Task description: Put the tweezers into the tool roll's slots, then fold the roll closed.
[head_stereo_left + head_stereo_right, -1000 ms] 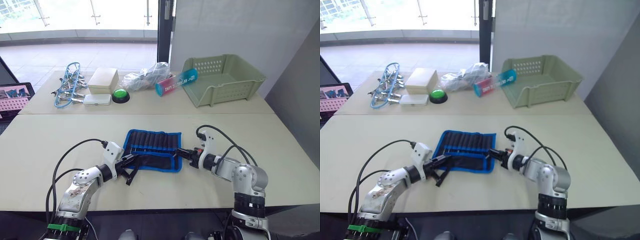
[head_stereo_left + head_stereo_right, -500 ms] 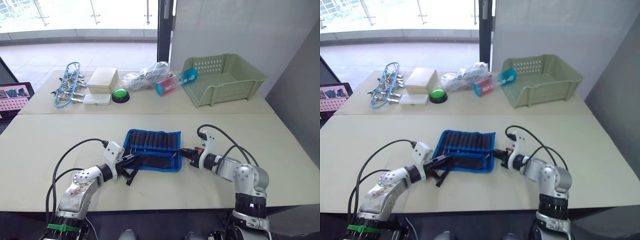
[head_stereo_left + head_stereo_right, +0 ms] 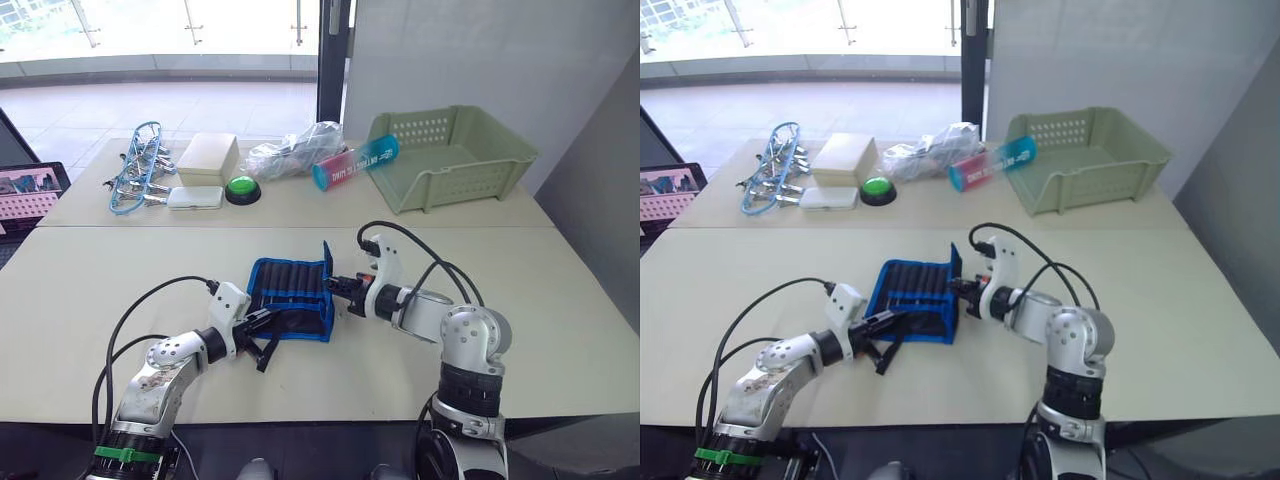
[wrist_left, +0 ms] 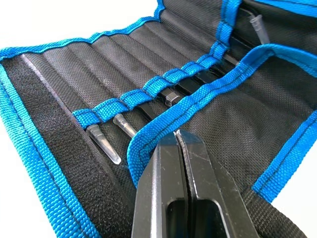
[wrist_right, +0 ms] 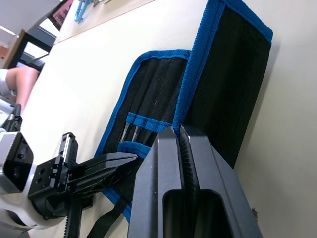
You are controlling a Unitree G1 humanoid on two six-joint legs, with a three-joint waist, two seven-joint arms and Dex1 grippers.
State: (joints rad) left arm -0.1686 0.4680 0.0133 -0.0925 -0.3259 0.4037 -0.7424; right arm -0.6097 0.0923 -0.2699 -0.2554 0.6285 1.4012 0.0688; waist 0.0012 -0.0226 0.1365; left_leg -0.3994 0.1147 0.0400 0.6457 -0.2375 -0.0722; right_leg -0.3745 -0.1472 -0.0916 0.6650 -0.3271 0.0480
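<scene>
The tool roll [image 3: 290,298] lies on the near table, black with blue edging. Its right end [image 5: 233,79] stands upright, and my right gripper [image 3: 334,285] is shut on that end's blue edge. At the roll's near-left corner, my left gripper [image 3: 266,317] is shut on the blue-edged lower flap [image 4: 237,124]. Tweezers [image 4: 103,145] sit in the slots [image 4: 163,82], their clear-capped tips poking out below the blue stitched band. A black strap [image 3: 268,350] trails from the roll beside the left gripper.
On the far table stand a green basket [image 3: 450,160], a blue-pink tube [image 3: 355,165], a plastic bag [image 3: 295,150], a green button [image 3: 241,190], a white box [image 3: 207,158], a white case [image 3: 194,198] and a blue clips bundle [image 3: 135,170].
My right gripper has moved left and up, lifting the roll's right end from flat to upright. The roll's flat part is shorter. The left gripper has stayed in place.
</scene>
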